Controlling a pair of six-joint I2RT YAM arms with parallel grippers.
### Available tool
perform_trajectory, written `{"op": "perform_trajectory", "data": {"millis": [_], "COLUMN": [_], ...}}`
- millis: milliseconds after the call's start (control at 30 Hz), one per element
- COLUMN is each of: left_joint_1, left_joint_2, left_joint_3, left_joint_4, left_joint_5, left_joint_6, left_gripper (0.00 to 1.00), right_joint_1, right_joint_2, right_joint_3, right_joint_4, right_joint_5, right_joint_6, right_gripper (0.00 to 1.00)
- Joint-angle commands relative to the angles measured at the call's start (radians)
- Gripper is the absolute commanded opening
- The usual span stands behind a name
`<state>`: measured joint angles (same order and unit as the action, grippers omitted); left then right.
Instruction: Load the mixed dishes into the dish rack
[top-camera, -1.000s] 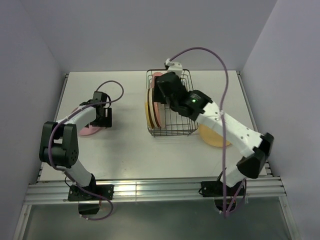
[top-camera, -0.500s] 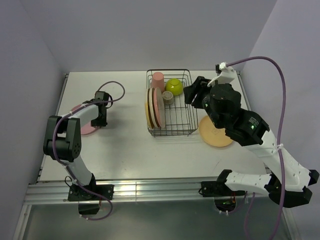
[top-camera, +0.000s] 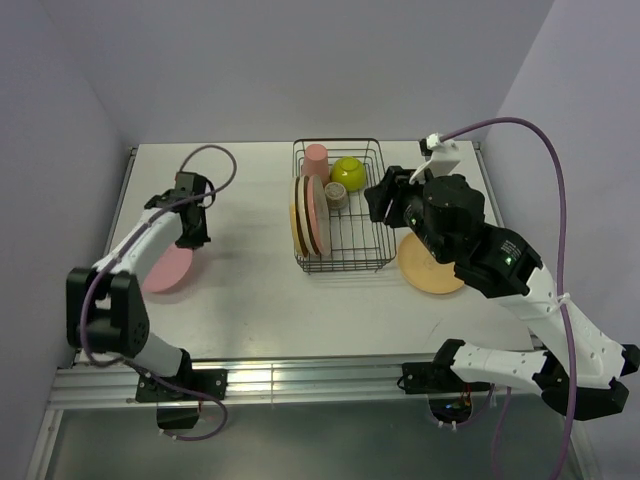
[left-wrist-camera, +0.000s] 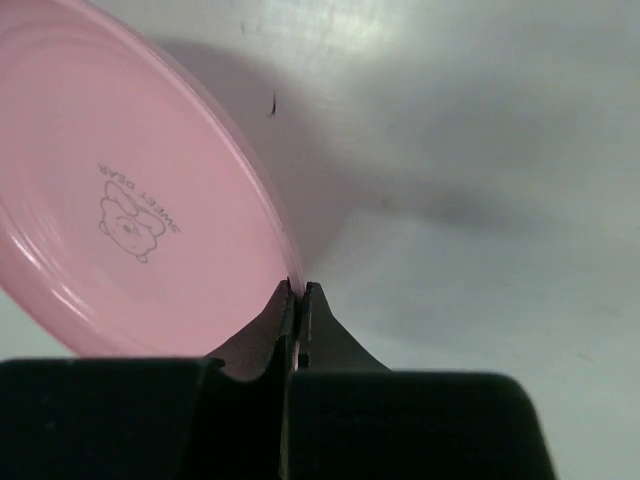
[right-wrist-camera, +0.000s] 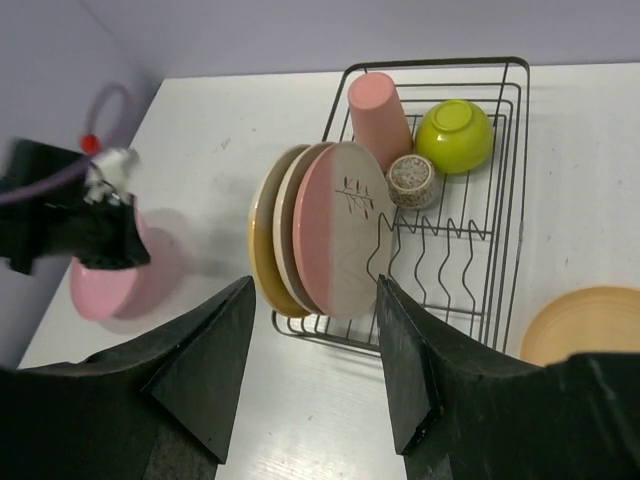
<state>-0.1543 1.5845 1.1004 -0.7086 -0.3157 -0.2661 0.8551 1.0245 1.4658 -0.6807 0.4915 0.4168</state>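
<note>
A pink plate (left-wrist-camera: 130, 200) is tilted up off the table at the left, and my left gripper (left-wrist-camera: 297, 290) is shut on its rim (top-camera: 165, 268). The black wire dish rack (top-camera: 355, 262) holds three plates (top-camera: 310, 215) on edge, a salmon tumbler (top-camera: 316, 160), a lime-green bowl (top-camera: 348, 172) and a tiny grey cup (top-camera: 336, 195). My right gripper (top-camera: 380, 198) hangs open above the rack's right side with nothing in it. In the right wrist view the rack (right-wrist-camera: 505, 230), its plates (right-wrist-camera: 340, 225) and the pink plate (right-wrist-camera: 105, 290) all show below the gripper (right-wrist-camera: 315, 285).
An orange-yellow plate (top-camera: 432, 265) lies flat on the table just right of the rack, also seen in the right wrist view as an orange-yellow plate (right-wrist-camera: 585, 320). Walls close the table in at the back and both sides. A purple cable loops over each arm.
My left gripper has shut on the pink plate's rim and tipped it up off the table. My right arm has pulled up out of the rack to its right side.
</note>
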Motion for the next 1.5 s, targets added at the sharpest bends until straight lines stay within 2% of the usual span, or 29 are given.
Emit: {"op": "perform_trajectory", "data": {"millis": [0, 233, 333, 367, 400, 433, 467, 500, 533, 567, 633, 667, 733, 833, 867, 900, 933, 967, 1000, 1033, 1067, 1100, 1133, 1167, 1233, 1300, 1367, 1433, 1467], "left_joint_1": [-0.002, -0.002, -0.002, -0.002, -0.004, -0.008, -0.013, -0.019, -0.019, -0.021, -0.028, -0.033, -0.034, -0.034, -0.036, -0.036, -0.036, -0.036, -0.036, -0.036, -0.036, -0.036, -0.036, -0.036, -0.036, -0.036, -0.036, -0.036, -0.036], "left_joint_2": [-0.231, -0.426, -0.429, -0.448, -0.463, -0.487, -0.517, -0.571, -0.596, -0.621, -0.636, -0.647, -0.656, -0.659, -0.655, -0.652, -0.643, -0.620, -0.606, -0.594, -0.572, -0.560, -0.523, -0.523, -0.503, -0.488, -0.482, -0.475, -0.471], "left_joint_3": [0.145, 0.406, 0.449, 0.429, 0.345, 0.291, 0.233, 0.142, 0.106, 0.076, 0.033, 0.027, 0.026, 0.050, 0.047, 0.027, 0.013, -0.011, -0.019, -0.023, -0.017, -0.007, 0.025, 0.038, 0.056, 0.079, 0.090, 0.107, 0.116], "left_joint_4": [-0.086, -0.091, -0.043, -0.002, 0.064, 0.245, 0.347, 0.448, 0.626, 0.702, 0.840, 0.970, 1.087, 1.280, 1.360, 1.569, 1.680, 1.783, 1.965, 2.027, 2.072, 2.106, 2.185, 2.186, 2.235, 2.246, 2.246, 2.243, 2.235], "left_joint_5": [0.076, 0.413, 0.718, 0.941, 1.052, 1.145, 1.211, 1.304, 1.352, 1.398, 1.507, 1.535, 1.587, 1.580, 1.561, 1.535, 1.467, 1.422, 1.373, 1.324, 1.232, 1.195, 1.116, 1.094, 1.046, 0.976, 0.933, 0.879, 0.871], "left_joint_6": [-0.082, -0.235, -0.340, -0.426, -0.494, -0.568, -0.650, -0.794, -0.859, -0.987, -1.100, -1.204, -1.298, -1.449, -1.572, -1.649, -1.721, -1.859, -1.918, -1.956, -1.999, -2.009, -2.044, -2.044, -2.067, -2.081, -2.085, -2.084, -2.081], "left_gripper": [0.00, 0.00, 0.00, 0.00, 0.00, 0.00, 0.00, 0.00, 0.00, 0.00, 0.00, 0.00, 0.00, 0.00, 0.00, 0.00, 0.00, 0.00, 0.00, 0.00, 0.00, 0.00, 0.00, 0.00, 0.00, 0.00, 0.00, 0.00, 0.00], "right_joint_1": [0.004, 0.004, 0.004, 0.005, 0.005, 0.004, 0.004, 0.002, 0.002, -0.005, -0.014, -0.017, -0.028, -0.051, -0.059, -0.071, -0.109, -0.141, -0.177, -0.248, -0.284, -0.316, -0.408, -0.409, -0.447, -0.497, -0.522, -0.530, -0.530], "right_joint_2": [-0.032, -0.035, -0.027, -0.027, -0.033, -0.041, -0.049, -0.073, -0.087, -0.095, -0.101, -0.095, -0.070, -0.044, -0.040, -0.038, -0.041, -0.059, -0.073, -0.089, -0.116, -0.124, -0.136, -0.138, -0.138, -0.123, -0.080, -0.040, 0.006], "right_joint_3": [-0.010, -0.033, -0.013, -0.009, -0.001, 0.001, -0.001, -0.008, -0.013, -0.012, 0.005, 0.017, 0.048, 0.044, 0.027, 0.013, -0.004, -0.063, -0.099, -0.142, -0.230, -0.273, -0.368, -0.390, -0.433, -0.508, -0.558, -0.555, -0.547], "right_joint_4": [0.009, 0.046, 0.041, 0.038, 0.033, 0.033, 0.033, 0.046, 0.052, 0.055, 0.044, 0.032, 0.007, 0.018, 0.027, 0.056, 0.084, 0.175, 0.237, 0.306, 0.460, 0.545, 0.755, 0.817, 0.944, 1.220, 1.515, 1.660, 1.802], "right_joint_5": [-0.036, -0.120, -0.191, -0.226, -0.247, -0.267, -0.286, -0.335, -0.364, -0.401, -0.546, -0.574, -0.640, -0.708, -0.715, -0.722, -0.773, -0.828, -0.884, -0.978, -1.025, -1.075, -1.167, -1.189, -1.232, -1.284, -1.297, -1.292, -1.289], "right_joint_6": [-0.052, -0.104, -0.134, -0.139, -0.145, -0.157, -0.164, -0.176, -0.185, -0.193, -0.211, -0.210, -0.176, -0.080, -0.040, 0.044, 0.089, 0.141, 0.262, 0.328, 0.402, 0.542, 0.701, 0.703, 0.836, 1.018, 1.211, 1.299, 1.341], "right_gripper": [0.59, 0.56, 0.54, 0.54, 0.53, 0.53, 0.53, 0.53, 0.54, 0.54, 0.57, 0.57, 0.59, 0.62, 0.63, 0.64, 0.65, 0.66, 0.66, 0.66, 0.66, 0.67, 0.70, 0.70, 0.78, 0.89, 0.91, 0.93, 0.93]}}
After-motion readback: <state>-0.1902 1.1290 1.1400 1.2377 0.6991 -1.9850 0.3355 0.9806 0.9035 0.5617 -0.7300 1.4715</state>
